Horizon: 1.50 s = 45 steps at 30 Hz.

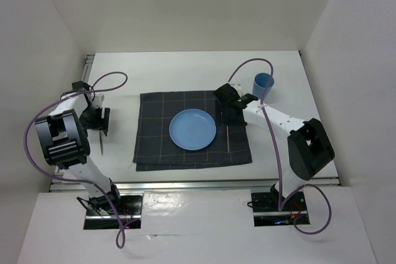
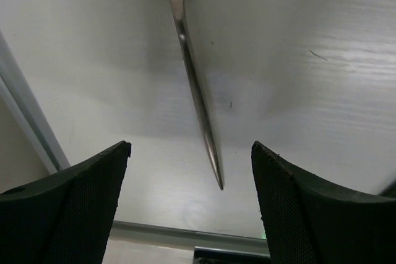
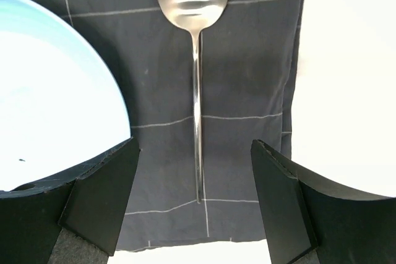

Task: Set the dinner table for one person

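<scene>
left gripper [image 1: 99,122]: seen with jaws spread wide, nothing clamped; held over the bare tabletop left of the mat.
fork [image 2: 195,85]: seen lying flat on the white top, in line with the gap between the left fingers [image 2: 80,202], touched by neither; tines are pointed away from the wrist camera.
dinner table [image 1: 185,72]: white top with aluminium rails, spanning the whole work area; everything else is carried on it.
mat [image 1: 154,146]: dark grey, grid-lined, laid mid-table.
plate [image 1: 192,129]: blue, round, set at the mat's centre.
spoon [image 3: 197,91]: laid on the mat just right of the plate, apart from its rim, bowl at the far end.
right gripper [image 1: 230,110]: jaws wide apart, nothing gripped; held over the spoon, which is framed between the fingers [image 3: 99,196] without contact.
cup [image 1: 263,83]: blue, upright, placed on bare table just off the mat's far right corner.
</scene>
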Available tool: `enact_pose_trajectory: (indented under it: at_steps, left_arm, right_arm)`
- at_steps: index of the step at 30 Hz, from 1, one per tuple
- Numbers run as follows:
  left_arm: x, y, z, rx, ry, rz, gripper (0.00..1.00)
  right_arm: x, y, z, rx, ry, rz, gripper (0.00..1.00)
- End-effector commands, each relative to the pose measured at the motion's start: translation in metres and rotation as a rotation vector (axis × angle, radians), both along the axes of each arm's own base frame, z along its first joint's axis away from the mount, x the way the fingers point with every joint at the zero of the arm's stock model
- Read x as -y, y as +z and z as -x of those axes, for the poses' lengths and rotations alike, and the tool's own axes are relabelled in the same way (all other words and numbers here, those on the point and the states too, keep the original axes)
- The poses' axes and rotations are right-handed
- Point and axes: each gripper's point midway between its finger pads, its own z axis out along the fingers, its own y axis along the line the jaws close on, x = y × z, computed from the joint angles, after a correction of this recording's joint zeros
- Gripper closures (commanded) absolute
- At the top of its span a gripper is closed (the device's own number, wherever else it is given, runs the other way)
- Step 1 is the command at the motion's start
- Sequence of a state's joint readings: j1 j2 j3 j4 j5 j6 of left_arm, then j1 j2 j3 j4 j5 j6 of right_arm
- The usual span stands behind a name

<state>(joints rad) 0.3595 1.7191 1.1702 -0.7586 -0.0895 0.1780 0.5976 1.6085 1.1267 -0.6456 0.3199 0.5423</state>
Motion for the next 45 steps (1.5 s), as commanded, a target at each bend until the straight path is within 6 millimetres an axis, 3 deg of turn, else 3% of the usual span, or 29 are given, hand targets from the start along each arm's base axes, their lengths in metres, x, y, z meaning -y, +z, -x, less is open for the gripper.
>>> enact_pose_trajectory:
  at_steps: [1,5,9,10,11,14,20,26,32,37,40,45]
  left_arm:
    - [-0.006,-0.019,-0.005,-0.003,0.025,0.014,0.14]
    - [-0.002,-0.039,-0.002,-0.027,0.038,0.115,0.22]
    - [0.009,-0.05,0.004,-0.051,0.045,0.267,0.43]
    - [0.014,-0.053,0.01,-0.074,0.057,0.307,0.67]
    - [0.013,-0.059,0.01,-0.083,0.07,0.332,0.8]
    - [0.008,-0.068,0.016,-0.102,0.105,0.359,1.0]
    - [0.022,-0.069,0.019,-0.093,0.083,0.447,1.0]
    - [0.032,-0.008,-0.012,0.11,0.081,0.496,1.0]
    - [0.026,0.027,-0.031,0.215,0.121,0.471,1.0]
    - [0.033,0.039,-0.029,0.219,0.118,0.482,1.0]
    - [0.052,0.047,-0.033,0.213,0.065,0.526,1.0]
    - [0.126,0.053,-0.026,0.11,-0.116,0.596,1.0]
  right_arm:
    - [0.004,0.022,-0.002,0.034,-0.023,0.013,0.19]
    - [-0.002,0.035,-0.006,0.061,-0.026,-0.027,0.19]
    - [-0.001,0.053,-0.007,0.103,-0.047,-0.057,0.19]
    - [0.001,0.057,-0.007,0.118,-0.053,-0.055,0.19]
    - [0.003,0.061,-0.008,0.133,-0.059,-0.052,0.19]
    - [0.007,0.076,-0.006,0.175,-0.074,-0.075,0.19]
    - [0.013,0.1,-0.004,0.263,-0.088,-0.116,0.19]
    - [0.015,0.099,-0.001,0.269,-0.088,-0.121,0.19]
    - [0.015,0.089,0.0,0.251,-0.095,-0.113,0.19]
    - [0.015,0.086,0.001,0.249,-0.102,-0.118,0.19]
    - [0.016,0.082,0.002,0.242,-0.102,-0.112,0.19]
    - [0.02,0.081,0.005,0.241,-0.122,-0.11,0.19]
